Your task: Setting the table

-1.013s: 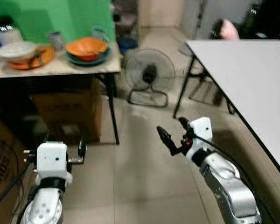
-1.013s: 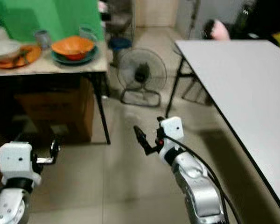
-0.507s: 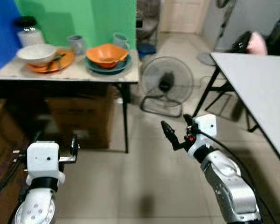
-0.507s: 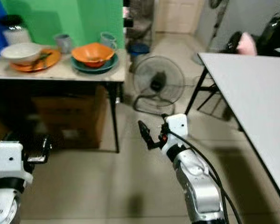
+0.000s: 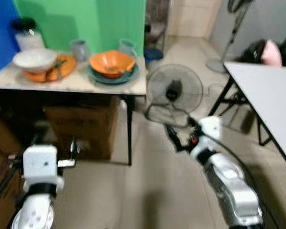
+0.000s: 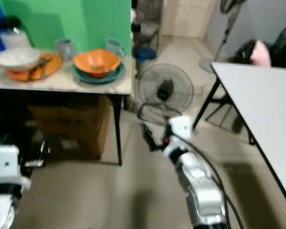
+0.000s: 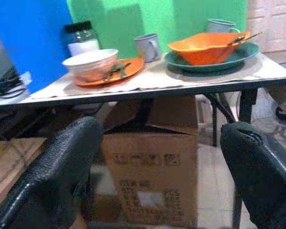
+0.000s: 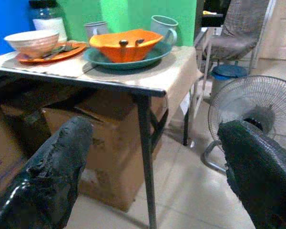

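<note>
Nearest the camera, both arms are held above table height over the tiled floor, nothing in either. Left gripper (image 7: 157, 167) has fingers spread wide w/ only air between them; right gripper (image 8: 152, 167) likewise spread and empty. In the head view the right gripper (image 5: 178, 136) sits just in front of a floor fan (image 5: 174, 91); the left one (image 5: 72, 152) appears beside a cardboard box (image 5: 81, 129) under the side table (image 5: 74, 82).

Farther off, on that side table, are the task's dishes: an orange bowl (image 5: 112, 62) resting on a green plate (image 5: 112, 75), a white bowl (image 5: 34, 59) on an orange plate (image 5: 50, 71) w/ what looks like cutlery beside it, two mugs (image 5: 79, 49) behind, and a jar (image 5: 27, 37) at the back. The white table (image 5: 271, 95) to be set stands well apart on the robot's right, its top bare.

Step in hand is prob. the approach to the dishes; no pick made yet. To do it well: square up to the side table, stop clear of the fan, keep the arms above the table edge while reaching, and grip the green plate by its rim so the bowl rides level. View is blurred, so fine details are unsure.
</note>
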Tool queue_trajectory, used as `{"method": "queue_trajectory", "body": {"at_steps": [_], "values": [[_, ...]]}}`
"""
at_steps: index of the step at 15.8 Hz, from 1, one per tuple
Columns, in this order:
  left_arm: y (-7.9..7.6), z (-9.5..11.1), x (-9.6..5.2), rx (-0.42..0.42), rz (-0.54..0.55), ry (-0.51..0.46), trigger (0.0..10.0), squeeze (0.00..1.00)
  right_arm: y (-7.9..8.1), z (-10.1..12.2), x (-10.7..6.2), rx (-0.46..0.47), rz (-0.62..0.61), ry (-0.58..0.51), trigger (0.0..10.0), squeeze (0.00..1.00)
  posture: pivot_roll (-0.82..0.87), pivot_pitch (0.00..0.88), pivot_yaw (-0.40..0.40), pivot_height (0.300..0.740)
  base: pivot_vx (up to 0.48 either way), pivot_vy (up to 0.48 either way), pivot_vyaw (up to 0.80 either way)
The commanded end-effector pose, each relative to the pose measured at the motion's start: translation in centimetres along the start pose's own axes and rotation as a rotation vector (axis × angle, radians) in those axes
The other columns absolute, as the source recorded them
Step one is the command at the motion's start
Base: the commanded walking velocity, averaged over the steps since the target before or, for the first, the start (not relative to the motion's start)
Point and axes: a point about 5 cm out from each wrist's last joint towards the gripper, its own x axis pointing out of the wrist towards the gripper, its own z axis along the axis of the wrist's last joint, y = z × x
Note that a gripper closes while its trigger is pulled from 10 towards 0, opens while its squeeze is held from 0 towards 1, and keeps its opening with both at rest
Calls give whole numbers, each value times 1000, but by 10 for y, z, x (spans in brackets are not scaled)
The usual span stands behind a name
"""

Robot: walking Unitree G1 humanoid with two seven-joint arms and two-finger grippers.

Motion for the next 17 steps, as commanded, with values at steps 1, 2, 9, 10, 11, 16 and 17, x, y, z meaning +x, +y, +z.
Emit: {"method": "queue_trajectory", "body": {"at_steps": [1,2,9,10,11,16,17], "values": [[-4,7,2,-14,-10,-27,10000,0,-10,4,-2,-10,-29,2,10000,0,-16,12,-15,740,364,0,0],[-4,8,3,-13,-10,-29,10000,0,-10,4,0,-9,-20,7,10000,0,-16,12,-15,740,360,0,0],[-4,11,3,-5,-11,-33,10000,0,-7,13,8,-77,15,-6,10000,0,-15,18,-26,740,361,0,114],[-5,11,4,-7,-11,-35,10000,0,-7,15,10,-60,10,-11,10000,0,-16,18,-26,740,364,0,800],[-6,12,4,-8,-13,-37,10000,0,-7,16,11,-21,6,-8,10000,0,-17,18,-24,740,364,0,0],[-6,16,9,-2,-35,-51,10000,0,-8,28,14,37,-35,1,10000,0,-31,17,-6,740,362,0,0],[-6,18,10,-1,-37,-55,10000,0,-6,32,16,40,-18,-6,10000,0,-32,16,-4,740,364,0,0]]}}
